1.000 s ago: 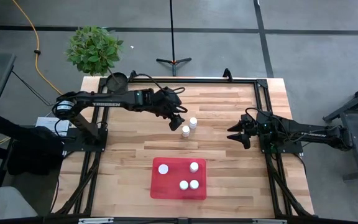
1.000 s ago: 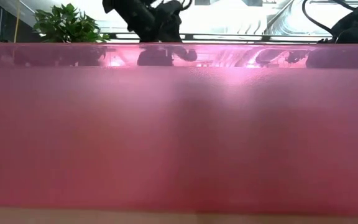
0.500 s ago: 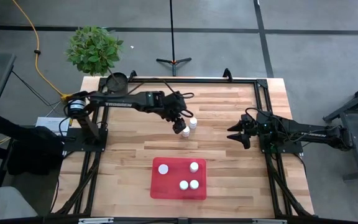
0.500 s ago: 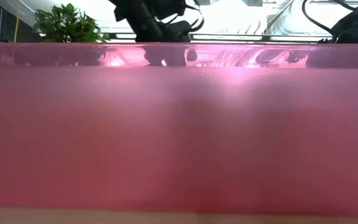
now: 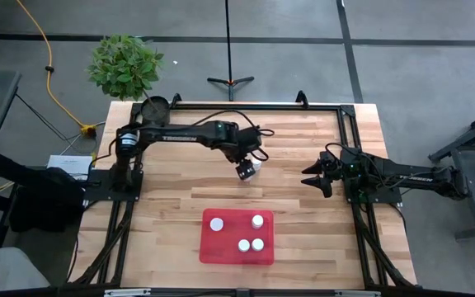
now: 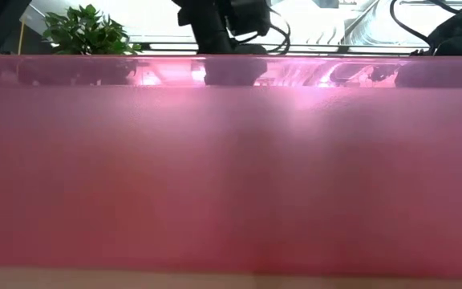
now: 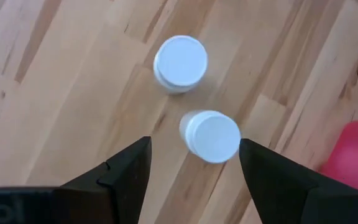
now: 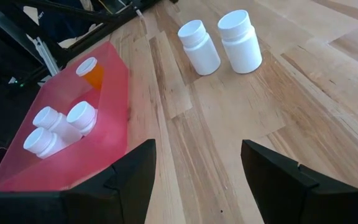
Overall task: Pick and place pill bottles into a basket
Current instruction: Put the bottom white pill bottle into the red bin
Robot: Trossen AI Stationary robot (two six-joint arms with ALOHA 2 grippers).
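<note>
Two white-capped pill bottles stand side by side at the table's middle: one (image 7: 180, 64) farther off, one (image 7: 210, 135) just below my left gripper (image 7: 194, 143). That gripper (image 5: 246, 171) is open and points steeply down, one finger on either side of the nearer bottle and above it. Toward the near edge lies the red basket (image 5: 221, 247), holding several bottles, one of them amber (image 8: 91, 71). My right gripper (image 5: 313, 176) waits open at the right.
The basket's red wall (image 6: 231, 160) fills the low view and hides the bottles there. A small dark round pot (image 5: 157, 106) and a potted plant (image 5: 124, 64) stand at the far left corner. Black frame rails (image 5: 349, 124) run along the table's sides.
My left gripper has moved toward the table's right edge and down, tipping from a slant to point steeply down over the two standing bottles. The bottles have stayed where they were.
</note>
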